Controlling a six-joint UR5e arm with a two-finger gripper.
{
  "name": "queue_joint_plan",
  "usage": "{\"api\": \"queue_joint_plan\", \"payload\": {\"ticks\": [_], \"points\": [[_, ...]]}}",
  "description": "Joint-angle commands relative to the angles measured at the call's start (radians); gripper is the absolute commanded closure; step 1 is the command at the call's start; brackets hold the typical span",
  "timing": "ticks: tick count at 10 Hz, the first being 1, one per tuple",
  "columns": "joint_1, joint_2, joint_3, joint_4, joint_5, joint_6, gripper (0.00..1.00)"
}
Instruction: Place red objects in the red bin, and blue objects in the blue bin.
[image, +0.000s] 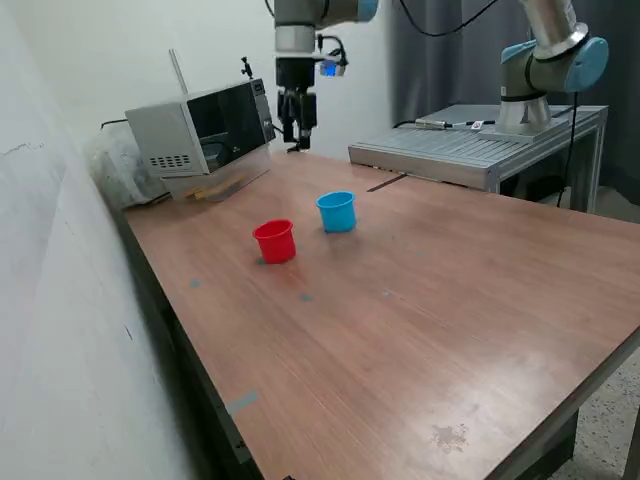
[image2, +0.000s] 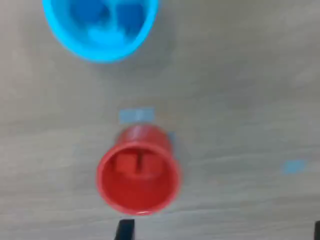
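You'll find the red bin (image: 274, 241) upright on the desk (image: 420, 330), the blue bin (image: 337, 211) just beside it. Two red cubes (image2: 134, 164) lie inside the red bin, two blue cubes (image2: 107, 15) inside the blue one. Your gripper (image: 297, 143) hangs high above the desk, near the red bin; I cannot tell its spread.

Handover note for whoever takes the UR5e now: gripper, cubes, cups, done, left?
Gripper: raised above the table, near the red cup; nothing visibly held, open or shut unclear.
Red cup: two red cubes inside.
Blue cup: two dark blue cubes inside, blurred.
Done: no loose cubes visible on the table.
Left: apparently nothing; confirm, then park.
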Motion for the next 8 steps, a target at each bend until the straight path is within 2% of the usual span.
{"api": "queue_joint_plan", "payload": {"ticks": [1, 3, 5, 6, 7, 8], "points": [[0.068, -0.222, 0.056, 0.216, -0.007, 0.013, 0.00], [0.125, -0.379, 0.069, 0.403, -0.012, 0.045, 0.00], [0.191, -0.488, 0.066, 0.581, -0.044, 0.074, 0.00], [0.237, -0.534, 0.067, 0.639, -0.048, 0.073, 0.00], [0.301, -0.562, 0.088, 0.701, -0.045, 0.071, 0.00], [0.328, -0.586, 0.133, 0.768, -0.044, 0.073, 0.00]]}}
